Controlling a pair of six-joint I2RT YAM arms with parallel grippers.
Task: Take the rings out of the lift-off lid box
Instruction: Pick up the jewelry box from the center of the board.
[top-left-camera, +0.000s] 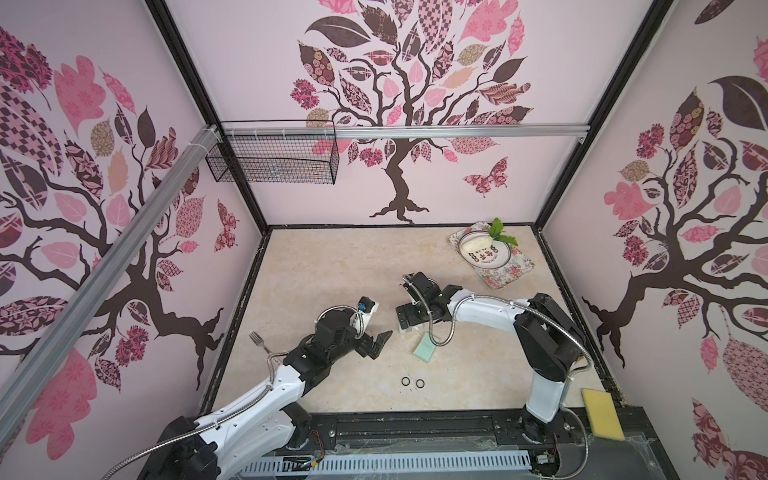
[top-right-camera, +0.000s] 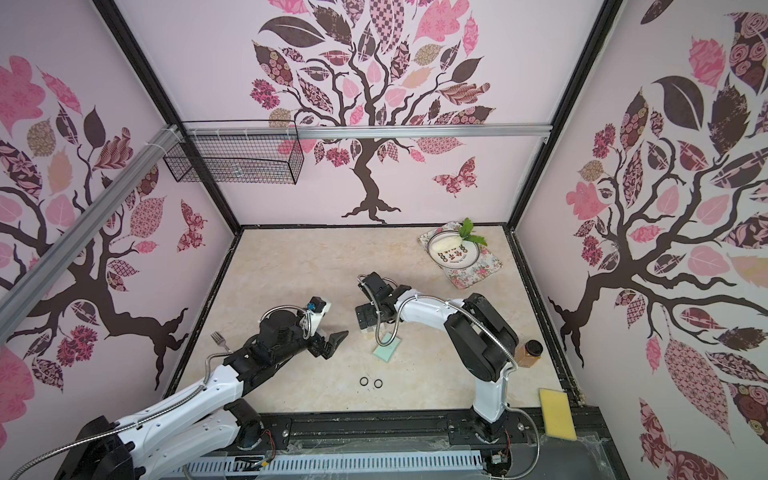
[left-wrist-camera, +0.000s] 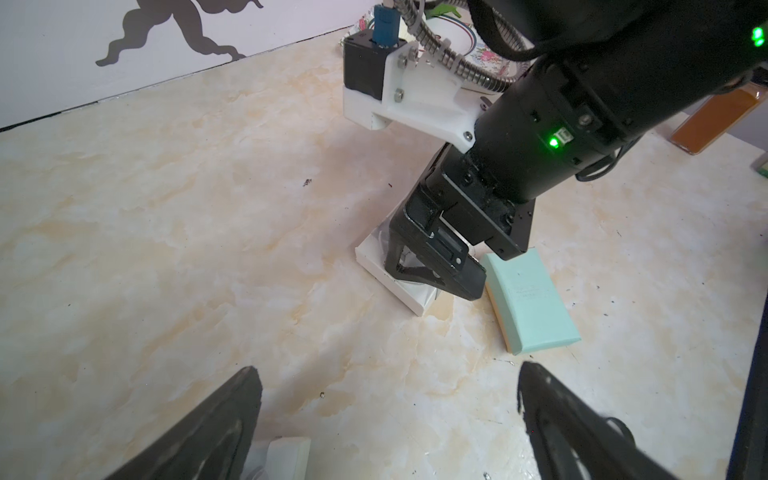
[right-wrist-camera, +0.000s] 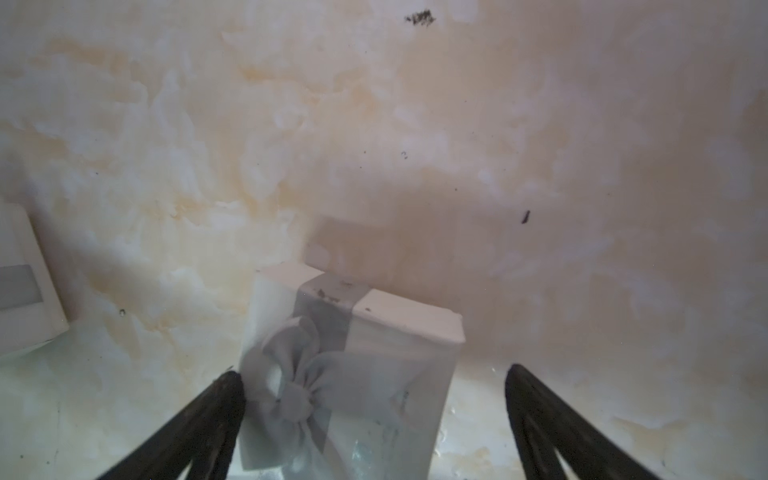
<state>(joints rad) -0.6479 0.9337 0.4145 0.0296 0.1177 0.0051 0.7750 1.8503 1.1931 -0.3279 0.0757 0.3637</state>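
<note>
Main risk: the right gripper (right-wrist-camera: 374, 374) shuts on the box (right-wrist-camera: 399, 324) off-centre. One finger (right-wrist-camera: 224, 399) sits right against the bow (right-wrist-camera: 291, 386) and the other is well clear, so I expect it to snag ribbon or shove the box into the mint box (left-wrist-camera: 532, 303) just beside it. If the lid binds on the base, the whole box lifts and any thin rings inside could spill; I can't see inside. Two black rings (top-left-camera: 406, 381) lie loose on the table (top-left-camera: 332, 270) near the front, out of the box. Right arm reaches in, wrist pitched down over the box, jaws fully apart, holding nothing. Left gripper (left-wrist-camera: 388, 372) hovers low nearby, jaws wide, empty.
</note>
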